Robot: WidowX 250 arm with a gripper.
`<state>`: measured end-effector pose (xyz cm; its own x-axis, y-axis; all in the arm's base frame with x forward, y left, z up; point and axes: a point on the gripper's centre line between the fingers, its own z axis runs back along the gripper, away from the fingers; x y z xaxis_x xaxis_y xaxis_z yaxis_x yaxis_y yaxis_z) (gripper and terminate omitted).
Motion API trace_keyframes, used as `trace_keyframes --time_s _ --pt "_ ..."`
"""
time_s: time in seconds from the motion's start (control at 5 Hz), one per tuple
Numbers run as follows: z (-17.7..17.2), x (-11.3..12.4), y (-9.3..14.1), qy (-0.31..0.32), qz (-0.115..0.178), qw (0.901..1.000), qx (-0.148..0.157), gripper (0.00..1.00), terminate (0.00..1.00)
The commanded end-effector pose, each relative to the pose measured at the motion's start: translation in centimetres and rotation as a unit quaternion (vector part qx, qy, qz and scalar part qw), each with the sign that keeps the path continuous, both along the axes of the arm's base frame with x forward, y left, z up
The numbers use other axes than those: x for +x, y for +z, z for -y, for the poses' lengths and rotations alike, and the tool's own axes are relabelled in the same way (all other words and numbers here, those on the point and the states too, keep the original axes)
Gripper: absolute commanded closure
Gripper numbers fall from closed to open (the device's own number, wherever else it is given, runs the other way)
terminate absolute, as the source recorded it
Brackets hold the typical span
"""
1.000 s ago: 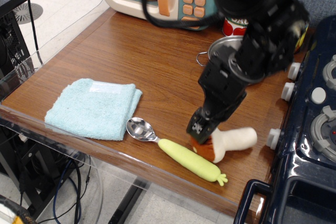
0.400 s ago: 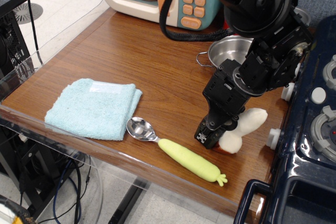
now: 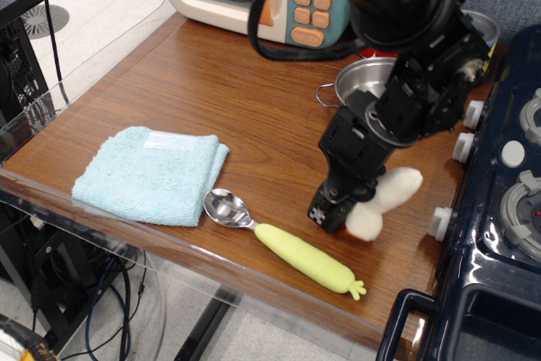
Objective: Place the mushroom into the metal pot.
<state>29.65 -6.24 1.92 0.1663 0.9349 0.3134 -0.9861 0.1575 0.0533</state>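
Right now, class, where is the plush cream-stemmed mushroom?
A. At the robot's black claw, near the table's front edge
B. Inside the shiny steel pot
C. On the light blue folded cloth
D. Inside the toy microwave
A: the plush cream-stemmed mushroom sits at the black claw, short of the shiny steel pot.

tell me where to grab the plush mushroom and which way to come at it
Grip the plush toy mushroom with the thick cream-white stem across the stem, coming from above. It lies tilted on the brown wooden table, its stem the only part clearly exposed, soft and narrow enough to pinch. The black gripper already covers the cap end; whether its jaws are closed is hidden.
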Motion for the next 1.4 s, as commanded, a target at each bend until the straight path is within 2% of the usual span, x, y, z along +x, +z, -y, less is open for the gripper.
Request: trace_keyframes --time_s 0.0,0.2,0.4,0.8,1.2 --pt "-2.6 4.6 6.4 0.072 0.084 0.9921 -0.059 1.00 0.00" --pt "-3.4 7.4 8.5 0.104 0.113 0.9832 -0.098 1.00 0.00" --pt "-4.0 10.5 9.2 0.131 0.125 0.9769 -0.114 1.00 0.00" --pt "-3.4 14.0 7.0 0.130 0.116 0.9824 -0.066 1.00 0.00" --pt "-2.9 13.7 4.9 0.117 0.094 0.9876 -0.045 1.00 0.00"
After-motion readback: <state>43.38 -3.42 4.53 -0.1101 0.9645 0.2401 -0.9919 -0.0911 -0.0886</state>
